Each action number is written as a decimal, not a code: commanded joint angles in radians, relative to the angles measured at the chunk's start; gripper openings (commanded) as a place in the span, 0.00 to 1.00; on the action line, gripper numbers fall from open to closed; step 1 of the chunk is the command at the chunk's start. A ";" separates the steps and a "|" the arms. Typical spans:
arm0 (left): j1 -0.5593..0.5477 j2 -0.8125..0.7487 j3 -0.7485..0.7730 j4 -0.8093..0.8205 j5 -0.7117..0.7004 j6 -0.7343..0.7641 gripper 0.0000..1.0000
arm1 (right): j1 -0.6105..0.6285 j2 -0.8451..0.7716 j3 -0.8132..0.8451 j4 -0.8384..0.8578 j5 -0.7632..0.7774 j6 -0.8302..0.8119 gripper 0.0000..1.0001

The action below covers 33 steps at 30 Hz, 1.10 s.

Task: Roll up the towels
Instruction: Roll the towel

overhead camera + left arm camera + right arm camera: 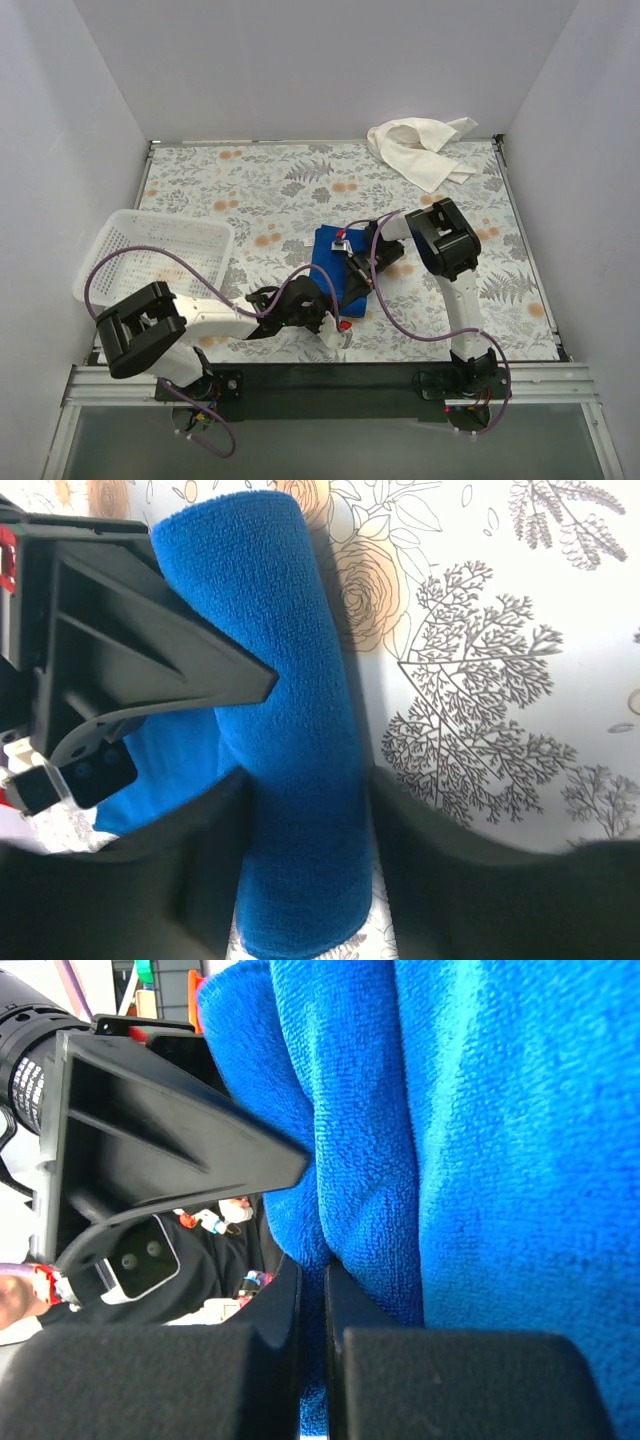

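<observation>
Both arms meet over the blue towel (326,254) at the middle of the floral bench (280,190). The left hand (308,780) straddles the towel's rolled part, a finger pressed against each side. The right hand (312,1270) is closed, pinching a thin fold of the same cloth. The white towel (420,148) lies crumpled at the far right corner, and a white perforated basket (120,235) sits at the left edge.
</observation>
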 commanded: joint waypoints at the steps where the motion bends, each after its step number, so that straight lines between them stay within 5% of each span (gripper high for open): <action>1: -0.009 0.034 0.010 -0.005 0.023 -0.005 0.39 | -0.005 0.066 0.016 0.078 0.117 -0.060 0.01; 5: -0.007 0.085 0.108 -0.222 0.081 -0.088 0.19 | -0.009 0.015 0.022 0.086 0.166 -0.064 0.01; 12: 0.025 0.136 0.213 -0.476 0.266 -0.200 0.03 | -0.118 -0.123 0.096 0.119 0.316 0.014 0.34; 17: 0.091 0.212 0.312 -0.624 0.368 -0.240 0.00 | -0.207 -0.219 0.182 0.109 0.395 0.048 0.52; 26: 0.296 0.478 0.651 -0.949 0.619 -0.240 0.00 | -0.388 -0.621 0.038 0.113 0.468 -0.065 0.54; 33: 0.380 0.731 0.894 -1.141 0.739 -0.182 0.03 | -0.321 -0.953 -0.190 0.208 0.549 -0.127 0.52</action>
